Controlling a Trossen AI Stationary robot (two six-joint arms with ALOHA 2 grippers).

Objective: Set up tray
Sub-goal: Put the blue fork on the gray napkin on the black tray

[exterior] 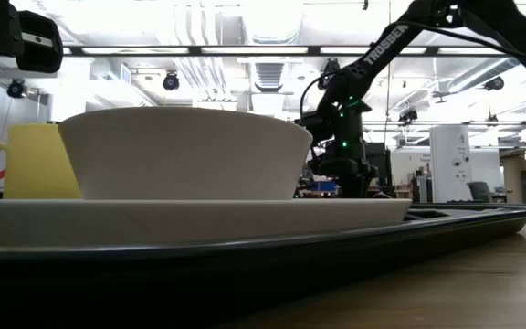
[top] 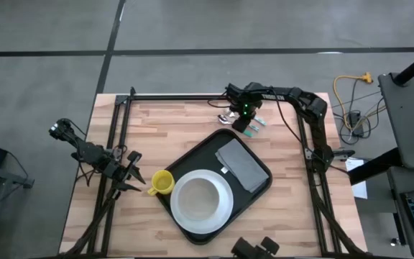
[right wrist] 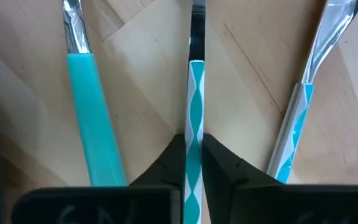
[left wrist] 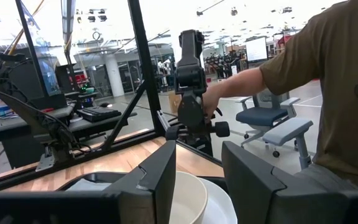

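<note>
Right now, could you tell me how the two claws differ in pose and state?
The right claw is down at the table's far edge, shut on a striped utensil; the left claw is open and holds nothing, by the yellow cup on the tray's left corner. Both are dark and two-fingered.

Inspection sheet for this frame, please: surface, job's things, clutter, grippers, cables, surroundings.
Surface: light wooden slatted table, inside a black frame.
Job's things: large black rectangular plastic tray lying at an angle, holding a round white plate with a white bowl on it and a folded grey cloth.
Clutter: yellow cup on the tray's left corner; three teal-handled utensils on the wood beyond it.
Grippers: right gripper shut on the middle striped utensil handle; left gripper open near the cup.
Cables: yellow cable on the floor.
Surroundings: person in a brown shirt by a camera mount.
</note>
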